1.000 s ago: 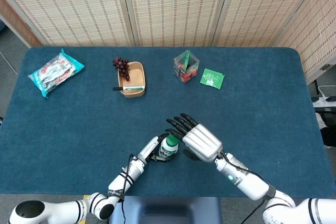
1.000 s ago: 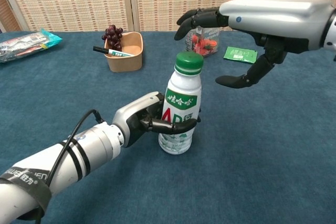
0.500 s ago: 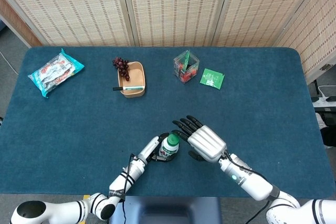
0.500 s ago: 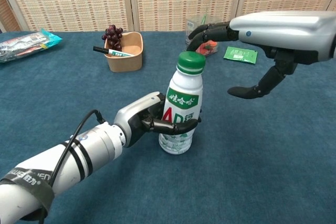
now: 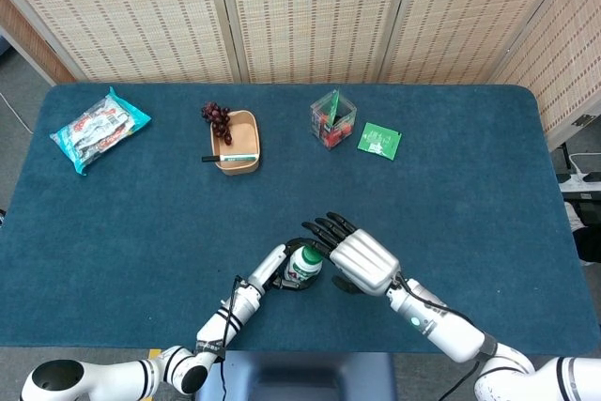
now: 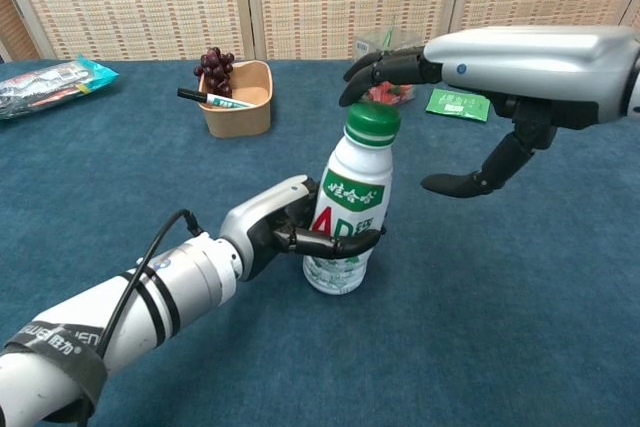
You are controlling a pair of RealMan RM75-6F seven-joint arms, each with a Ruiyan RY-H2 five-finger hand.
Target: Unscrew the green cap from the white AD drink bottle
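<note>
left hand (image 6: 285,232) grips AD bottle (image 6: 348,217) low; right hand (image 6: 470,97) spread wide, fingertips show just above green cap (image 6: 372,118), contact unclear

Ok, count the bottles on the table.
1. The bottle stands near the table's front edge, held by the left hand, its green cap still on.
</note>
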